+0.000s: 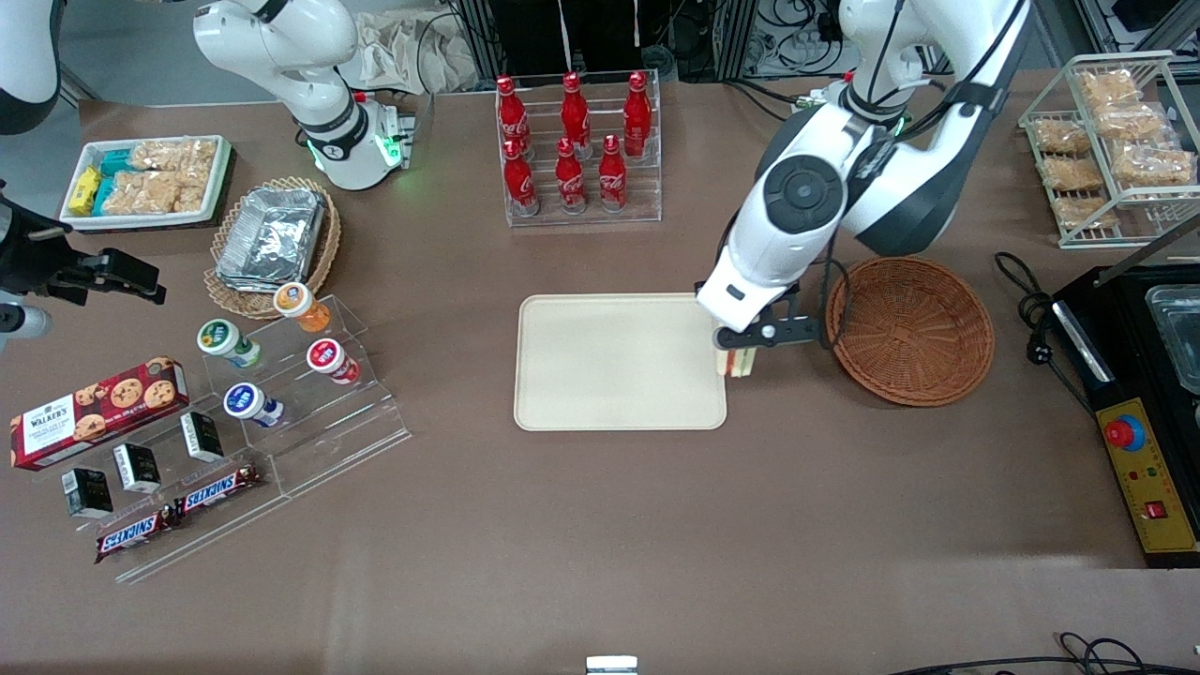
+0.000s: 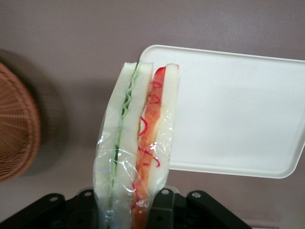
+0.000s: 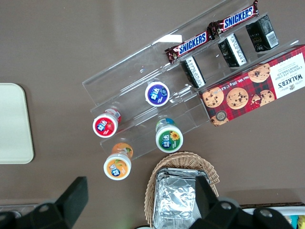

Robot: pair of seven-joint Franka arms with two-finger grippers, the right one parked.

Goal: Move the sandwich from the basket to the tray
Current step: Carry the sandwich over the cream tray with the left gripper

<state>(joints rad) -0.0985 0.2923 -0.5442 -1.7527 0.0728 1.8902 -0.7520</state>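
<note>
A robot lab — table [image 1: 600, 525] staged with shop snacks, cables trailing.

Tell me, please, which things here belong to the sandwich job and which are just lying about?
Job: sandwich, clamped in the gripper at the tray's edge; tray; basket.
Lying about: cola bottles, foil containers, Snickers bars, cookie box.

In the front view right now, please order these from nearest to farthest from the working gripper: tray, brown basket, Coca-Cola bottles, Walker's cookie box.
The gripper holds the sandwich.
1. tray, directly beside it
2. basket, toward the working arm's end
3. Coca-Cola bottles, farther from the camera
4. Walker's cookie box, at the parked arm's end
</note>
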